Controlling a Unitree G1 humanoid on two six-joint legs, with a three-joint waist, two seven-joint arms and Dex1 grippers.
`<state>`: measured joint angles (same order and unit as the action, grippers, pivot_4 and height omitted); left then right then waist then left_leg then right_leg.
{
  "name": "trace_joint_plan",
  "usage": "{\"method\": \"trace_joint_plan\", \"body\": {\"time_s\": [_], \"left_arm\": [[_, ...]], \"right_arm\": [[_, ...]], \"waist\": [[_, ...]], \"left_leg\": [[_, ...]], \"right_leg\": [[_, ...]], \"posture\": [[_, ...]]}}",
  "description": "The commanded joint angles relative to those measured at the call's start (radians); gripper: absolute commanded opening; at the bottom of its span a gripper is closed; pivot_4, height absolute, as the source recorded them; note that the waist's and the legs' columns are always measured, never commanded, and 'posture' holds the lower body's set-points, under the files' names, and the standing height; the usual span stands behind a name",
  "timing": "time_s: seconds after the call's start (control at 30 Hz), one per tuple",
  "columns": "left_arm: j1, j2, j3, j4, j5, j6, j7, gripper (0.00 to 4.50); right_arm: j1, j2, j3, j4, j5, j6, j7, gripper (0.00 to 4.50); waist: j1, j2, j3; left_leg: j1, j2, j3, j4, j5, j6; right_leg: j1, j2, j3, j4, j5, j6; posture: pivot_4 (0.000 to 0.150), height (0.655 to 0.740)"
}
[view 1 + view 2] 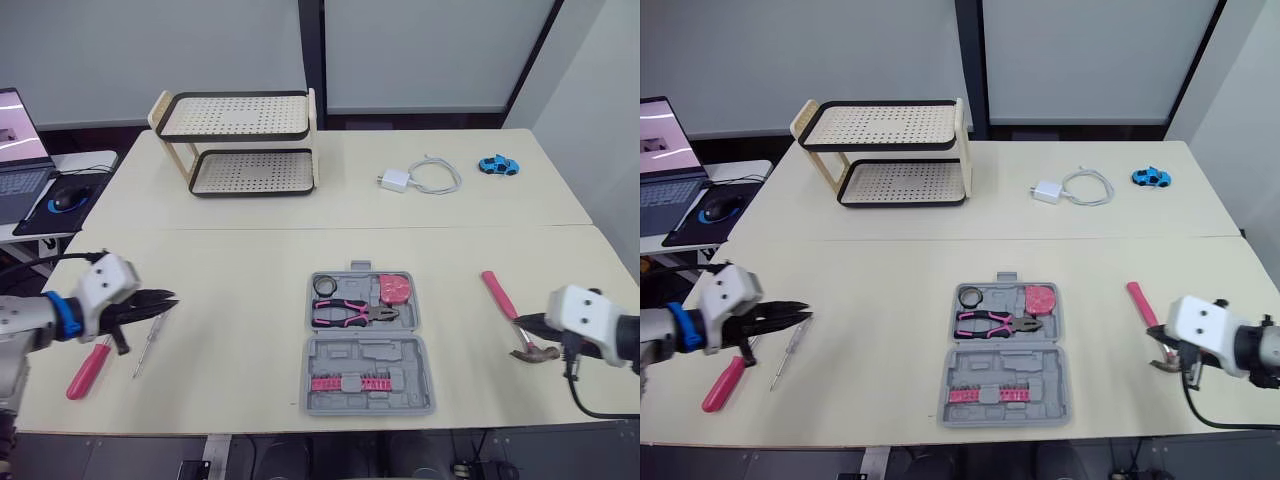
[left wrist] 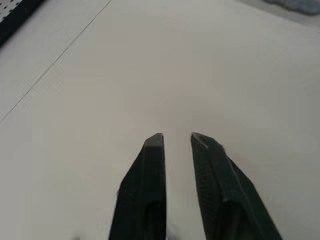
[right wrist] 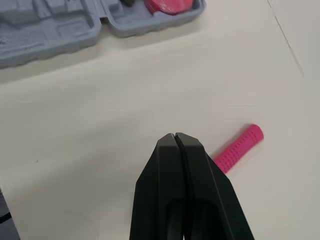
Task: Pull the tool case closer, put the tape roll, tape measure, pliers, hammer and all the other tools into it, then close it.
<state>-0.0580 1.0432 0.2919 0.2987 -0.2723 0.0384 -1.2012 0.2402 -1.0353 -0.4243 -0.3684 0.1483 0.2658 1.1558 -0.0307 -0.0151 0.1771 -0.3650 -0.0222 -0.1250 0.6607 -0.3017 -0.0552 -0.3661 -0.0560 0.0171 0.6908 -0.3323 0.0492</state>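
Clutter is sitting along the far side of the cream table [image 1: 230,270]: a two-tier perforated rack [image 1: 240,140] at far left, a white charger [image 1: 395,180] with its coiled cable [image 1: 440,176] and a blue toy car [image 1: 498,165] at far right. A laptop [image 1: 20,165] and mouse [image 1: 66,200] are resting on a side desk to the left, and pale wall panels are standing behind. The tool case [image 1: 370,355] is lying open at near centre, nothing blocking it, its long axis running near to far. Its far half is holding the tape roll [image 1: 325,286], the tape measure [image 1: 396,288] and the pliers [image 1: 352,313], whose nose is pointing right. The hammer [image 1: 498,295] is lying right of the case, its pink handle pointing far-left. The right gripper [image 3: 175,139] is hovering at the hammer's head end with fingers pressed together. The left gripper [image 2: 177,137] is hanging slightly parted near two screwdrivers [image 1: 88,367] at near left.
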Motion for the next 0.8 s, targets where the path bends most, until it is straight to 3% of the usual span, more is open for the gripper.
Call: {"method": "trace_joint_plan", "body": {"time_s": [0.03, 0.13, 0.23, 0.33, 0.63, 0.8], "left_arm": [[0.018, 0.033, 0.092, 0.1, -0.017, -0.034, 0.002, 1.86], [0.054, 0.049, 0.172, 0.158, -0.037, 0.014, 0.026, 2.81], [0.083, 0.059, 0.22, 0.206, -0.037, 0.042, 0.049, 3.74], [0.102, 0.076, 0.263, 0.274, -0.043, 0.079, 0.062, 4.5], [0.207, 0.109, 0.361, 0.377, -0.056, 0.163, 0.064, 4.5], [0.253, 0.09, 0.387, 0.36, -0.063, 0.187, 0.069, 4.5]], "right_arm": [[0.038, -0.022, -0.133, 0.01, 0.034, -0.013, 0.042, 0.0], [0.088, -0.023, -0.229, 0.02, 0.049, 0.0, 0.083, 0.0], [0.12, -0.026, -0.281, 0.041, 0.056, 0.004, 0.111, 0.6], [0.14, -0.026, -0.317, 0.057, 0.068, 0.014, 0.136, 1.55], [0.238, -0.026, -0.419, 0.134, 0.06, -0.022, 0.215, 4.48], [0.237, -0.026, -0.401, 0.138, 0.065, -0.033, 0.205, 4.48]], "waist": [[0.0, 0.0, 0.0], [0.0, -0.002, 0.001], [-0.001, -0.002, 0.001], [-0.001, -0.002, 0.001], [-0.001, -0.003, 0.001], [-0.001, -0.003, 0.001]], "left_leg": [[0.0, 0.0, 0.0, 0.0, 0.0, 0.0], [-0.001, 0.0, 0.001, -0.001, 0.0, 0.0], [-0.001, 0.0, 0.001, -0.001, 0.0, 0.0], [-0.001, 0.0, 0.002, -0.001, 0.0, 0.0], [0.0, 0.001, 0.002, -0.001, 0.0, 0.0], [0.0, 0.001, 0.003, -0.001, 0.0, 0.0]], "right_leg": [[0.0, 0.0, 0.0, 0.0, 0.0, 0.0], [-0.001, 0.0, 0.0, 0.0, 0.0, 0.0], [-0.001, 0.0, 0.0, -0.001, 0.0, 0.0], [-0.001, 0.0, 0.0, -0.001, 0.0, 0.0], [-0.001, 0.0, 0.001, -0.001, 0.0, 0.0], [-0.001, 0.0, 0.001, -0.001, 0.0, 0.0]], "posture": [[0.15, 0.74], [0.15, 0.74], [0.15, 0.74], [0.15, 0.74], [0.15, 0.74], [0.15, 0.74]]}}
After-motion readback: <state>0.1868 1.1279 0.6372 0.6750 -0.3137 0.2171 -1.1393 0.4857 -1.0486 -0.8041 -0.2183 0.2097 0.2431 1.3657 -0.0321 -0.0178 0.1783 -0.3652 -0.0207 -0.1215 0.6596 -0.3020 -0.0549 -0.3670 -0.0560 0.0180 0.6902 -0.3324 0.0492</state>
